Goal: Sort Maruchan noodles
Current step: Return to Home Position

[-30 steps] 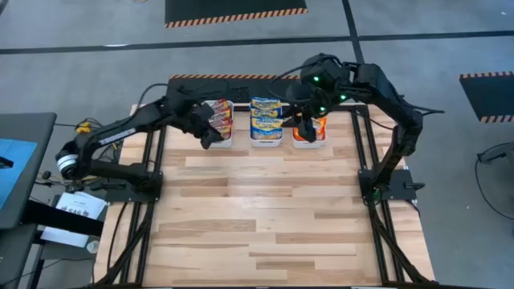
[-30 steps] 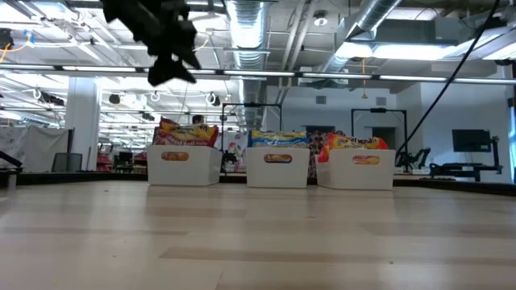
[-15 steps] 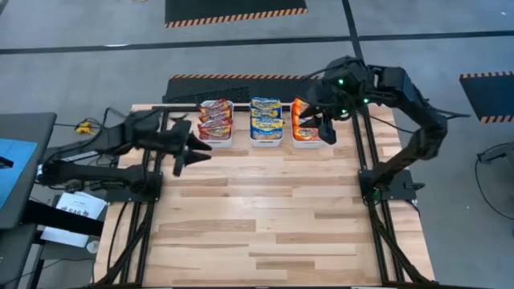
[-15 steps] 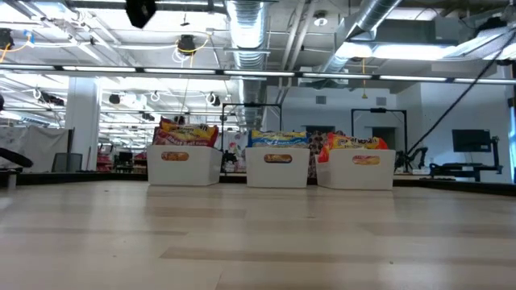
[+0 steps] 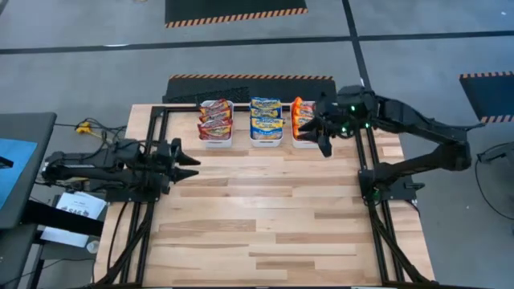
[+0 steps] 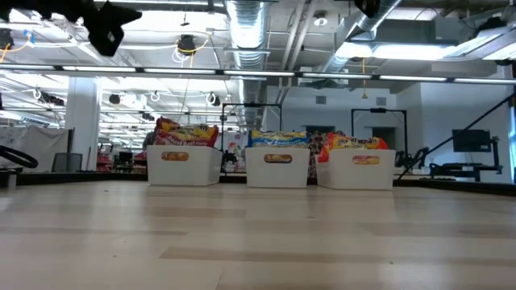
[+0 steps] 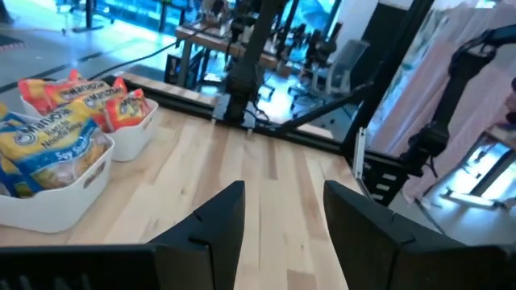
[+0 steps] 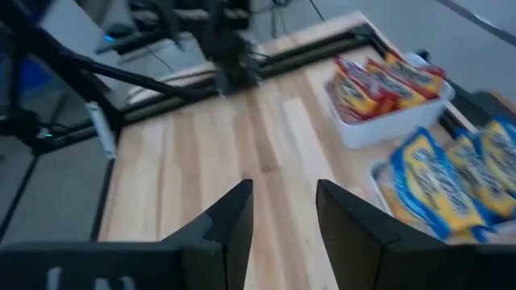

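The Maruchan noodles stand on edge in three white bins along the table's far edge. Dark red packets (image 5: pixel 215 119) fill the left bin, blue packets (image 5: pixel 266 119) the middle one, and orange packets (image 5: pixel 300 117) the right one. The low view shows the same red packets (image 6: pixel 187 131), blue packets (image 6: pixel 278 139) and orange packets (image 6: pixel 351 142) sticking up above the bin rims. My left gripper (image 5: pixel 189 163) hangs open and empty over the table's left edge, well short of the red bin. My right gripper (image 5: pixel 323 143) is open and empty just near of the orange bin.
The three white bins (image 6: pixel 278 167) stand side by side at the far edge. The bare wooden tabletop (image 5: pixel 265 209) stretches from them to the near edge. Black frame rails (image 5: pixel 365 160) run along the table's left and right sides.
My left gripper has drawn back from the red bin toward the table's left edge and a little toward the near edge, its arm folding in. My right gripper has pulled away from above the orange bin toward the near and right side. The packets have stayed put.
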